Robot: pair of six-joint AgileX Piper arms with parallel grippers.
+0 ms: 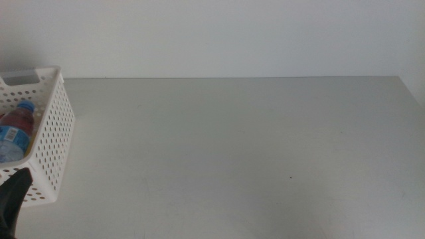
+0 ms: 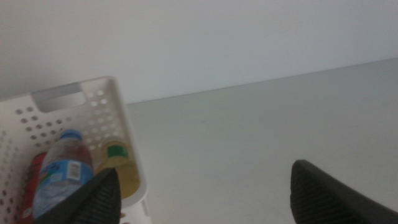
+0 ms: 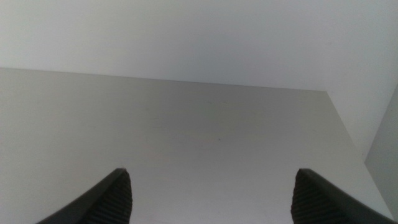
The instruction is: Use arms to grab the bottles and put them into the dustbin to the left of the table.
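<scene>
The white perforated dustbin (image 1: 50, 126) stands at the table's left edge. Inside it lie the clear water bottle (image 2: 62, 171) with its blue cap, the yellow tea bottle (image 2: 119, 163) and a sliver of the red cola can (image 2: 34, 180). The middle view shows the water bottle (image 1: 14, 133) over the bin's rim. My left gripper (image 2: 205, 193) is open and holds nothing, with one jaw close to the dustbin's (image 2: 74, 118) near corner; a dark jaw tip (image 1: 12, 199) shows at the bottom left of the middle view. My right gripper (image 3: 211, 196) is open over bare table (image 3: 205, 137).
The grey-white table (image 1: 232, 153) meets a plain white wall along its far edge, and its right edge shows at the far right.
</scene>
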